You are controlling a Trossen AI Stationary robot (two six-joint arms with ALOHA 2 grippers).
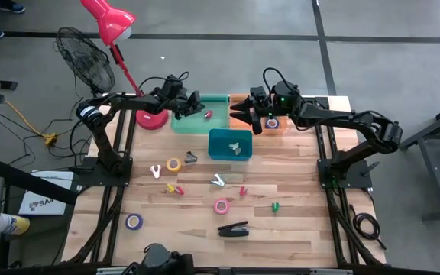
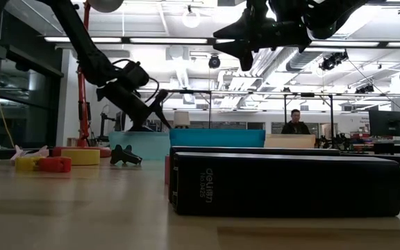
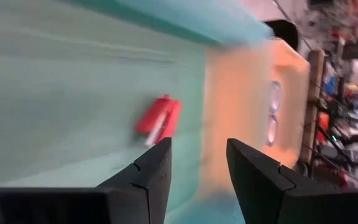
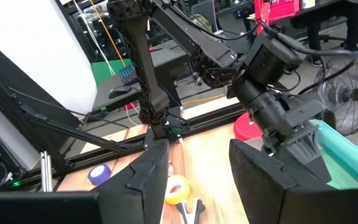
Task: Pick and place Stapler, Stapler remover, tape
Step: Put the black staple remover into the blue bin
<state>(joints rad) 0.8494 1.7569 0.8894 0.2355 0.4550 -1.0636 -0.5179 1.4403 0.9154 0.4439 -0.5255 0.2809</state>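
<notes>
Stapler lies black and flat near the front edge of the wooden table, well apart from both arms; at table height it fills the foreground as a long dark block.

Three trays stand along the far side. The light green tray holds one small red piece, and the left gripper hangs just over it with its fingers parted and nothing between them; from its own wrist the red piece lies on the green floor just beyond the dark fingertips. Beside it sits the orange tray with a blue tape roll inside. The right gripper hovers over that tray's inner end, its fingers apart and empty. In front of those two stands a darker teal tray with small pale items in it, too small to make out.

Out on the table lie loose tape rolls: yellow, pink and purple, with several small scattered bits between them. A red lamp and a fan stand at the far left corner.
</notes>
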